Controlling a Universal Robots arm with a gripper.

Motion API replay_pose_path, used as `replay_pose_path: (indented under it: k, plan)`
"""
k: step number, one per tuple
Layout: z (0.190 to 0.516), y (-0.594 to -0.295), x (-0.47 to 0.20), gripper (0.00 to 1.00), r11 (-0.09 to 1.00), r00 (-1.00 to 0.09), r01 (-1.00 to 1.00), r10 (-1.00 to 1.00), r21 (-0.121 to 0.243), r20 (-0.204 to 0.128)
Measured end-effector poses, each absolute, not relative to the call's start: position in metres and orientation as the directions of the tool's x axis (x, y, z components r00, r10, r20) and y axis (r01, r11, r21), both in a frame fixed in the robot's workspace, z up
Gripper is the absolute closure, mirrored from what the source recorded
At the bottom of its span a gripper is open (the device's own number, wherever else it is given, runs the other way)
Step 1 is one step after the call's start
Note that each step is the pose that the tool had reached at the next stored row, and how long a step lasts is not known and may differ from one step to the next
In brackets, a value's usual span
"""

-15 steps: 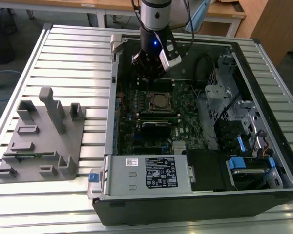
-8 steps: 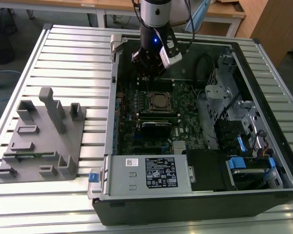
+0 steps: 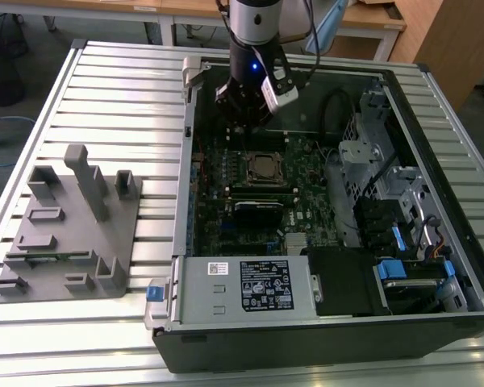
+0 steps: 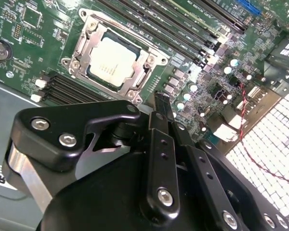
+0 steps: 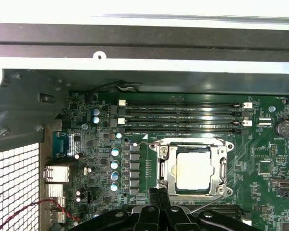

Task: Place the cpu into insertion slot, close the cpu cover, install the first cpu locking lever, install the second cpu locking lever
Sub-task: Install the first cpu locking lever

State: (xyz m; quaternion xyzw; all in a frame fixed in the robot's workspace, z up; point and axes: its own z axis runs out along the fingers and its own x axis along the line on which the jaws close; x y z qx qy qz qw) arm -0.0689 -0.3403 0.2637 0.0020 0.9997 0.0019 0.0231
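The cpu lies flat in the insertion slot, its edges parallel to the long memory slots just beside it. The cpu cover lies down, framing it. The gripper, drawn narrow and empty, hangs over the cover's edge.

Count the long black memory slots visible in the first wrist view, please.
4 memory slots, side by side between the cpu and the case wall. On the cpu's other side, further slots are partly hidden behind the tool, so uncounted.
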Motion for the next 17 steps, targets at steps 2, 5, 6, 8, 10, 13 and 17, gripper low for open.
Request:
replay_pose_path:
  k: [2, 5, 6, 8, 10, 13, 17]
  plan:
    - [0.2636, -0.3403, -0.0713, 0.89, 1.000, -0.999, 0.004, 0.004, 0.004, -0.047]
    - [0.2635, -0.3402, -0.0741, 0.89, 1.000, -0.999, 0.004, 0.004, 0.004, -0.047]
    - [0.2635, -0.3402, -0.0741, 0.89, 1.000, -0.999, 0.004, 0.004, 0.004, -0.047]
    - [0.2635, -0.3403, -0.0749, 0.89, 1.000, -0.999, 0.004, 0.004, 0.004, -0.047]
    - [0.2635, -0.3403, -0.0756, 0.89, 1.000, -0.999, 0.004, 0.004, 0.004, -0.047]
    - [0.2635, -0.3403, -0.0763, 0.89, 1.000, -0.999, 0.004, 0.004, 0.004, -0.047]
    - [0.2635, -0.3403, -0.0766, 0.89, 1.000, -0.999, 0.004, 0.004, 0.004, -0.047]
